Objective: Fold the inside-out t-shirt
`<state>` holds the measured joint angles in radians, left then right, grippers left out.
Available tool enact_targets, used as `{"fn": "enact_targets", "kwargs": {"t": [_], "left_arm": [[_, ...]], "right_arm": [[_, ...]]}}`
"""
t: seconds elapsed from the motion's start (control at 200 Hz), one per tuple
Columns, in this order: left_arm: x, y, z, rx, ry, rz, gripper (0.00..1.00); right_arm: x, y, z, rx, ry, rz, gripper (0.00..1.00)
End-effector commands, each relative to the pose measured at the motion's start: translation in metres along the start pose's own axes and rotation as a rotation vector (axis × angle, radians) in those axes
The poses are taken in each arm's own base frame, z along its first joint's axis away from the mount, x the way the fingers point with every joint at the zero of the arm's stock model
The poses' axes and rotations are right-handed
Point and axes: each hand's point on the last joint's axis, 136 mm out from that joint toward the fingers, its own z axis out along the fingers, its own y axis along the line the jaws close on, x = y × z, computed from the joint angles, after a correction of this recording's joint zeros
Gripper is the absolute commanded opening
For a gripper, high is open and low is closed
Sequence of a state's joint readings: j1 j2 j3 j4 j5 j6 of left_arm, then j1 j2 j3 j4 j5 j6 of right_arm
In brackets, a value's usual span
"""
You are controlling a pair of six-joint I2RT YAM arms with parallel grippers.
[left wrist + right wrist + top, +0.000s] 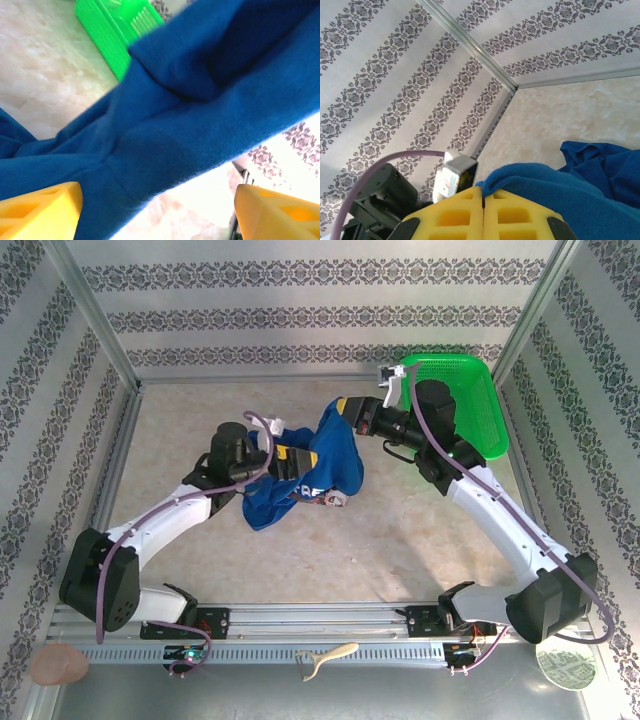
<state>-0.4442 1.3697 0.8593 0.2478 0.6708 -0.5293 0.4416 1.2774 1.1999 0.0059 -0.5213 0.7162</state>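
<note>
Pinching a fold of the t-shirt (570,192), the right gripper (483,192) is seen fully closed, just left of the green basket (468,405). The left gripper (157,207) is seen farther left of the basket, fingers (40,212) wide apart, blue cloth passing across the gap. The t-shirt is bunched left of the basket.

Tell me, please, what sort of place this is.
Probably a lab robot cell, not a home: two arms bolted to a metal rail at the table edge, wallpapered panels in metal frames boxing it in, and a t-shirt and green basket as practice props.
</note>
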Motion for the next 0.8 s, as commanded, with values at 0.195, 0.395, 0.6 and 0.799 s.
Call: {"fn": "enact_targets", "kwargs": {"t": [0.195, 0.395, 0.6, 0.799], "left_arm": [[0.008, 0.029, 0.048, -0.109, 0.023, 0.065, 0.43], [0.005, 0.044, 0.043, -0.187, 0.022, 0.094, 0.06], [-0.009, 0.01, 0.003, -0.153, -0.043, 0.156, 0.61], [-0.032, -0.009, -0.003, -0.137, -0.073, 0.199, 0.68]], "right_arm": [[-0.021, 0.039, -0.003, -0.133, -0.031, -0.026, 0.0], [-0.028, 0.024, -0.028, -0.116, -0.073, -0.018, 0.0], [0.007, -0.03, -0.031, -0.086, 0.017, 0.0, 0.0], [0.036, -0.044, -0.021, -0.126, 0.117, 0.027, 0.0]]}}
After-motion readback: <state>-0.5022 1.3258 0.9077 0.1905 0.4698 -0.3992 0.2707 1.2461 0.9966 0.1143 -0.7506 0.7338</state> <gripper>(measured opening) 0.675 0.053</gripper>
